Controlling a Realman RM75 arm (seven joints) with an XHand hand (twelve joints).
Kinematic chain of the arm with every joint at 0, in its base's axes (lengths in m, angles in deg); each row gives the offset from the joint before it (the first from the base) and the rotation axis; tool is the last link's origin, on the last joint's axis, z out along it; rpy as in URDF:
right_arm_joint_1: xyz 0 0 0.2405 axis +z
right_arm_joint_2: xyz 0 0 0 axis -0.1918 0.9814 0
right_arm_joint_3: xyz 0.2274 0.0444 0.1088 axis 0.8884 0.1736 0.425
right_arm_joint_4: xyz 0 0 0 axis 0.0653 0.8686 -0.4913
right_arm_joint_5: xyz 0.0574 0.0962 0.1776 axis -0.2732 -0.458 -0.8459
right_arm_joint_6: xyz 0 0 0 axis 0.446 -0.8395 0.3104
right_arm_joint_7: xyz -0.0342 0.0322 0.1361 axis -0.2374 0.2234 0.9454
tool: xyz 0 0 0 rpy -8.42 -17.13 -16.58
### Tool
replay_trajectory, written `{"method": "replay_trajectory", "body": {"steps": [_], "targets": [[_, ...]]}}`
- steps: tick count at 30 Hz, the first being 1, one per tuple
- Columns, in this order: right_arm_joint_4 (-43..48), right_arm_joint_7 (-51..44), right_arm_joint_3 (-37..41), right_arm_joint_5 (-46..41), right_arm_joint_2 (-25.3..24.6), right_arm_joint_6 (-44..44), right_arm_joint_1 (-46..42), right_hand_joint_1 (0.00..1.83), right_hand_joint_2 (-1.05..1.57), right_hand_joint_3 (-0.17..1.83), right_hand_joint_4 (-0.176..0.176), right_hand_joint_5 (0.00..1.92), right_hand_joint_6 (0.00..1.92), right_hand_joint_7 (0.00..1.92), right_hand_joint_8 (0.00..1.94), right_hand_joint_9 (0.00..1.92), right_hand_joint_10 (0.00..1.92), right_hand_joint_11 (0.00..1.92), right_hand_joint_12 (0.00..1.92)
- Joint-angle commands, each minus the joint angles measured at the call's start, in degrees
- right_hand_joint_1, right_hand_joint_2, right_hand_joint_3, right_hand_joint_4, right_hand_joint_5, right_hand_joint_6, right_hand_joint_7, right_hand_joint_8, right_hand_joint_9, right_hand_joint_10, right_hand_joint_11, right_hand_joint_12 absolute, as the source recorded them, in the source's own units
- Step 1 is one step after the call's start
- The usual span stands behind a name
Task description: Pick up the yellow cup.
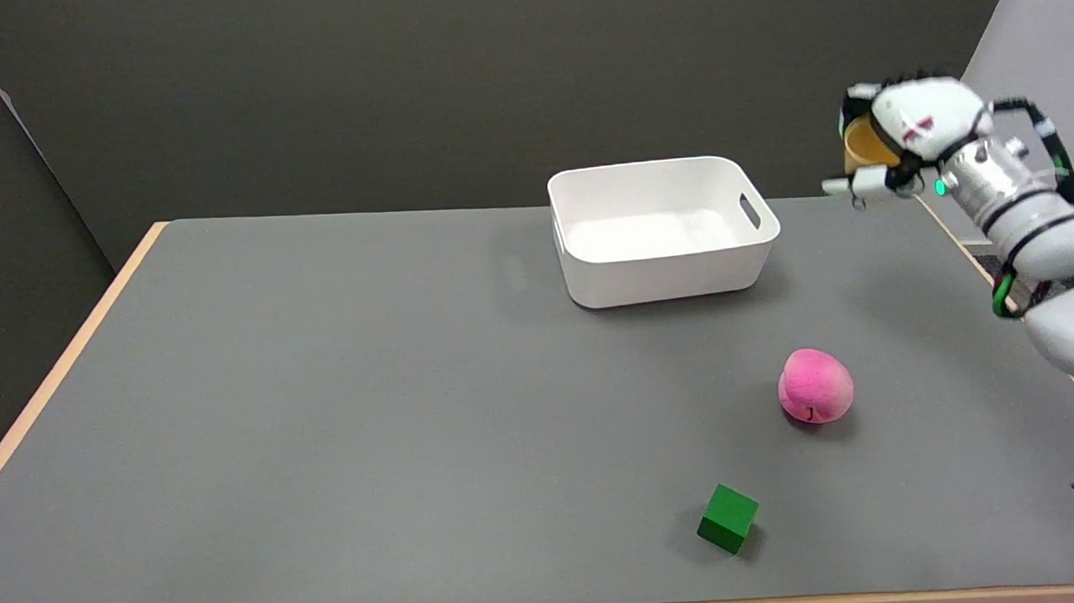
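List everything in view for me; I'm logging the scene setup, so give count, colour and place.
yellow cup: one, yellow-orange, held in the air at the far right, above the table's edge
bin: one, white, far side of table, right of centre
plush peach: one, pink, right side, nearer than the bin
cube: one, green, near side, in front of the peach
table: one, grey top, wood edge
robot hand: one, the right, white and black, grips the cup

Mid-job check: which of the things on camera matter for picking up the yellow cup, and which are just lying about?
Part of the job:
- yellow cup, held up in the air above the table's far right
- right hand, gripping the cup

Just lying about:
- white bin, at the far side of the table
- pink plush ball
- green cube, near the front edge
- table
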Motion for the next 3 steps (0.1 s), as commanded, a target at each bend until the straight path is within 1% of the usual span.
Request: {"method": "replay_trajectory", "body": {"steps": [1,3], "targets": [[18.73,-1.44,-5.73,5.47,-0.33,-0.85,8.64,1.35,1.11,0.22,-0.176,0.61,1.58,0.90,1.21,0.74,1.40,0.95,1.92],[17.59,-2.33,-10.84,5.47,-2.25,-0.33,12.15,1.35,1.11,0.21,-0.176,0.60,1.58,0.90,1.21,0.74,1.40,0.94,1.92]]}}
